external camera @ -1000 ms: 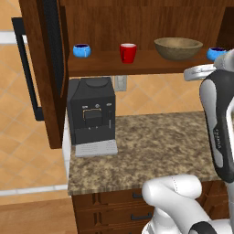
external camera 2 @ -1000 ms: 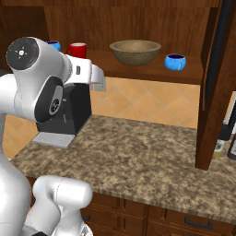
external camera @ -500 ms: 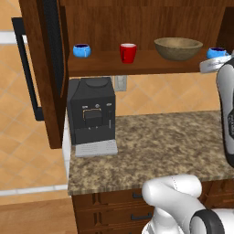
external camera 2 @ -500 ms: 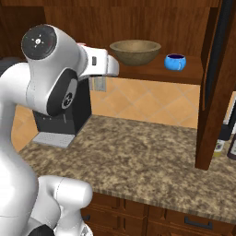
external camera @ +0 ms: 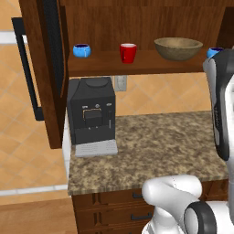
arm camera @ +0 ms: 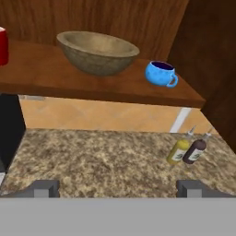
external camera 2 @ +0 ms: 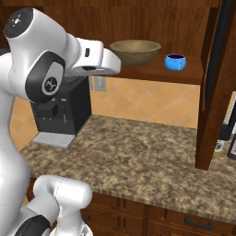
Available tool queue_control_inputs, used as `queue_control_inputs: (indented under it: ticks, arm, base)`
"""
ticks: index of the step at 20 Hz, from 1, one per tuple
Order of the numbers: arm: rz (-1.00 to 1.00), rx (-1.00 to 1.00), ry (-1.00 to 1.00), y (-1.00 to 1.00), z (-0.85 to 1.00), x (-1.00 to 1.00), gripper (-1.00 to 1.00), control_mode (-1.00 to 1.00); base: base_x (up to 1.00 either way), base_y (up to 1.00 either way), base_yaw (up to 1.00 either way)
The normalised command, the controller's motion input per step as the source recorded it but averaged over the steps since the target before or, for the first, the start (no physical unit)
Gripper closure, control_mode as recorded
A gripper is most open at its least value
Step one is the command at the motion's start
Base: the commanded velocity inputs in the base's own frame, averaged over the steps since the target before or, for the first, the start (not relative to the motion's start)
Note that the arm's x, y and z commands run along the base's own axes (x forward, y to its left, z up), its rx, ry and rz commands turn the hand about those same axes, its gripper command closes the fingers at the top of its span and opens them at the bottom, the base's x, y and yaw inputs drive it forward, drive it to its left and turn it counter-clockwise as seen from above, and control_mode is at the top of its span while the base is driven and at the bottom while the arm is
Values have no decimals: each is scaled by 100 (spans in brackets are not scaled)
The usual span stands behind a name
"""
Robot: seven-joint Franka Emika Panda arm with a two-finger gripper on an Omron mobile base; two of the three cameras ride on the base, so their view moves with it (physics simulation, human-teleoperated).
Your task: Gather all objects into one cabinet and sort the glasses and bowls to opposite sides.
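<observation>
Blue mug [external camera: 82, 50] at the cabinet shelf's [external camera: 137, 64] left end, red cup [external camera: 128, 52], wide wooden bowl [external camera: 178, 48] and a second blue mug [arm camera: 160, 73] at the right end all look light, rigid, glossy, best pinched across a rim by the empty, wide-open gripper [arm camera: 117, 188].

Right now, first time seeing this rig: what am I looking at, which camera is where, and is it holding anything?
It is a rendered kitchen with a white robot arm on a driving base. Two cameras sit behind the arm, left and right; the third rides on the hand. The open cabinet's shelf carries a blue mug, a red cup, a wooden bowl and a second blue mug. A black coffee machine and two small bottles stand on the granite counter. The gripper is open and holds nothing.
</observation>
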Motion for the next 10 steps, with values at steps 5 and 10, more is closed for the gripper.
queue_control_inputs:
  ticks: [5,10]
  arm:
    - [-16,0,0,-56,-4,0,-100,-100]
    - [-5,0,0,-42,-1,0,-100,-100]
  base:
    - [0,0,0]
    - [0,0,0]
